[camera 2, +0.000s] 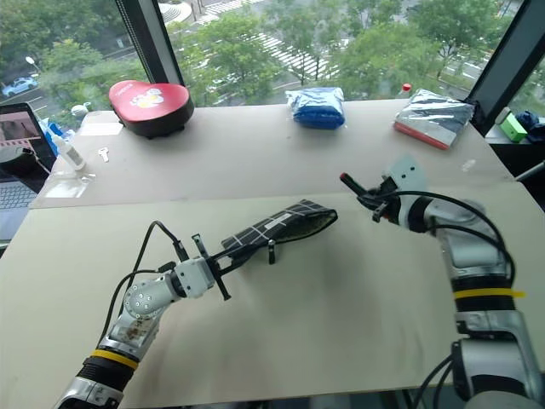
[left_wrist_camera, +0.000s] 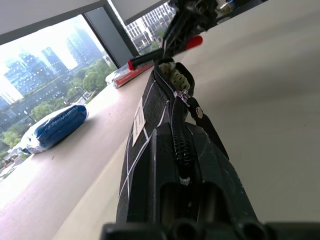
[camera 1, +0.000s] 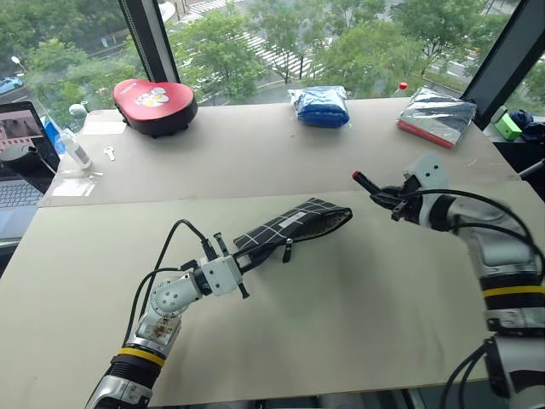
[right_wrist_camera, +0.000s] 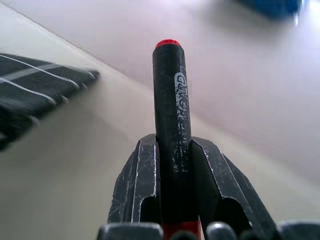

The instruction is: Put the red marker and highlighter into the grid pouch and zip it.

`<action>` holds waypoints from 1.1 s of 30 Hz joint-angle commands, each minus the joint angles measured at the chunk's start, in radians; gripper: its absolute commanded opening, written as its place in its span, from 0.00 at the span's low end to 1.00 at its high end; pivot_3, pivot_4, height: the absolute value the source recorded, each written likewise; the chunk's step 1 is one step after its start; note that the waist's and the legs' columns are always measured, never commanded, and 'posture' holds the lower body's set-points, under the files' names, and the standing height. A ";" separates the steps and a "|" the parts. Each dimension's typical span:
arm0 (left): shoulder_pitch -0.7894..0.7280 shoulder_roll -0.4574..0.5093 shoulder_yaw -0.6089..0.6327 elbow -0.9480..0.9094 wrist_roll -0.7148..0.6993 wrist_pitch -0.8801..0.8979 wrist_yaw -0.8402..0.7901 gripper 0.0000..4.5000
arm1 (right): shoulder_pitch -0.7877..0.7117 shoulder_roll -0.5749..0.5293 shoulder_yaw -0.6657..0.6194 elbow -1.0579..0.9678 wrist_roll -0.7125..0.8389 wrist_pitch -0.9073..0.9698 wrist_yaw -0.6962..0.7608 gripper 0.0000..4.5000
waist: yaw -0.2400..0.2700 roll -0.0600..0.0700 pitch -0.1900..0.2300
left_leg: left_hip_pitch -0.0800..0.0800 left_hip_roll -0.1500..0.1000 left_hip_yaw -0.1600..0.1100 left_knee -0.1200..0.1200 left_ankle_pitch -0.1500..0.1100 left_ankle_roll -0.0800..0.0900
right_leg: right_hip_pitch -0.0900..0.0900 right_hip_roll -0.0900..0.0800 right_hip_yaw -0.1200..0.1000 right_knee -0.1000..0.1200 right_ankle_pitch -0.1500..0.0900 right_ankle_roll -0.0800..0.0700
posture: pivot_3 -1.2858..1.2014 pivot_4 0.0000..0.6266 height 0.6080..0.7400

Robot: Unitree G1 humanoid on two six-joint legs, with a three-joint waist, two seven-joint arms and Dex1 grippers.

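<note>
My right gripper (right_wrist_camera: 172,165) is clamped on the red marker (right_wrist_camera: 171,105), held above the worktop (camera 1: 358,298) just beyond the open end of the grid pouch (camera 1: 294,224). My left gripper (camera 1: 234,268) is shut on the pouch's near end, propping it up. I should line the marker's barrel up with the open zipper mouth, slide it well inside, and only then let go. I cannot make out the highlighter for certain.

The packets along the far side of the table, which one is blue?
The blue packet near the middle of the far edge. The silver packet with a red edge lies toward the right, and the red heart-shaped case toward the left.
</note>
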 commanded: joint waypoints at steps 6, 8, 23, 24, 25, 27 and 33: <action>-0.011 0.002 0.009 -0.034 -0.008 -0.001 0.005 0.00 | 0.154 -0.196 -0.009 -0.381 0.087 -0.023 0.288 0.11 | -0.001 0.000 0.000 | 0.000 0.001 0.000 0.000 0.000 0.000 | 0.001 0.000 0.000 -0.001 0.000 0.000 | 0.52 0.24 1.00; -0.012 0.000 0.007 -0.033 -0.007 -0.003 0.004 0.00 | 0.162 -0.195 0.017 -0.391 0.039 -0.046 0.272 0.11 | -0.002 0.000 0.000 | 0.001 0.001 0.001 0.000 0.000 0.000 | 0.001 0.000 0.000 -0.001 0.000 0.000 | 0.52 0.24 1.00; -0.014 -0.004 0.001 -0.033 -0.009 -0.006 -0.005 0.00 | 0.073 -0.086 0.170 -0.334 -0.134 -0.139 0.229 0.11 | 0.000 0.000 0.000 | 0.002 0.001 0.002 0.000 0.001 -0.001 | 0.001 0.000 0.000 0.000 0.002 -0.001 | 0.52 0.24 1.00; -0.012 -0.003 0.000 -0.032 -0.008 -0.007 -0.005 0.00 | 0.060 -0.078 0.177 -0.329 -0.140 -0.143 0.231 0.11 | 0.000 0.000 0.000 | 0.002 0.001 0.002 0.000 0.001 -0.001 | 0.001 0.000 0.000 0.000 0.002 -0.001 | 0.52 0.24 1.00; -0.011 -0.003 0.000 -0.031 -0.007 -0.009 -0.006 0.00 | 0.043 -0.069 0.185 -0.319 -0.153 -0.147 0.228 0.11 | 0.000 0.000 0.000 | 0.002 0.001 0.002 0.000 0.001 -0.001 | 0.001 0.000 0.000 0.000 0.002 -0.001 | 0.52 0.24 1.00; -0.011 -0.003 0.000 -0.026 -0.007 -0.012 -0.007 0.00 | 0.016 -0.059 0.202 -0.302 -0.175 -0.162 0.229 0.11 | -0.001 0.000 0.000 | 0.002 0.001 0.002 0.000 0.001 -0.001 | 0.001 0.000 0.000 0.000 0.002 -0.001 | 0.52 0.24 1.00; -0.013 -0.007 -0.003 -0.008 -0.004 -0.022 -0.010 0.00 | -0.053 -0.008 0.278 -0.264 -0.253 -0.239 0.230 0.11 | -0.001 0.000 0.000 | 0.002 0.001 0.002 0.000 0.001 -0.001 | 0.001 0.000 0.000 0.000 0.002 -0.001 | 0.52 0.24 1.00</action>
